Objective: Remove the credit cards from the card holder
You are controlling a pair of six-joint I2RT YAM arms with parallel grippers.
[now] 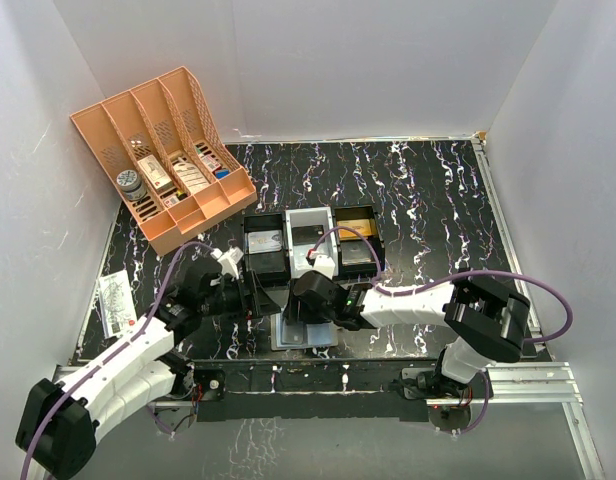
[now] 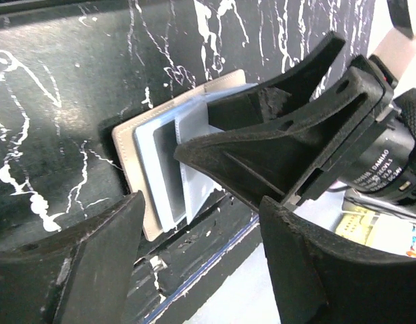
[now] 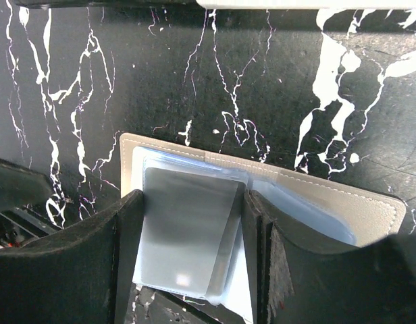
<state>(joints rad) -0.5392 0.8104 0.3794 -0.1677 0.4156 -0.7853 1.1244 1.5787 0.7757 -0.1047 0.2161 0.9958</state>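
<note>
- We see the card holder [image 3: 343, 209] lying open and flat on the table [image 1: 438, 200], at the middle of the near edge, its pale stitched border turned up towards us.
- The right gripper [image 3: 194, 202] is down over the holder's left panel. Its two fingers press against the opposite long sides of a grey credit card [image 3: 184, 229], so the card is pinched across its width.
- That card sits partly out of its shiny pocket, and its right side looks slightly raised. We cannot tell whether a second card lies under it.
- The left gripper [image 2: 201, 216] hangs just beside the holder on its left, fingers spread apart with nothing between them — it touches neither the holder nor the card.
- Beyond the holder, towards the middle of the table, three trays stand in a row: a black tray [image 1: 265, 245], a white tray [image 1: 310, 238] and another black tray [image 1: 356, 245], where we make out a gold-orange card [image 1: 363, 227].
- A peach rack [image 1: 163, 150] with small boxes fills the far left corner.
</note>
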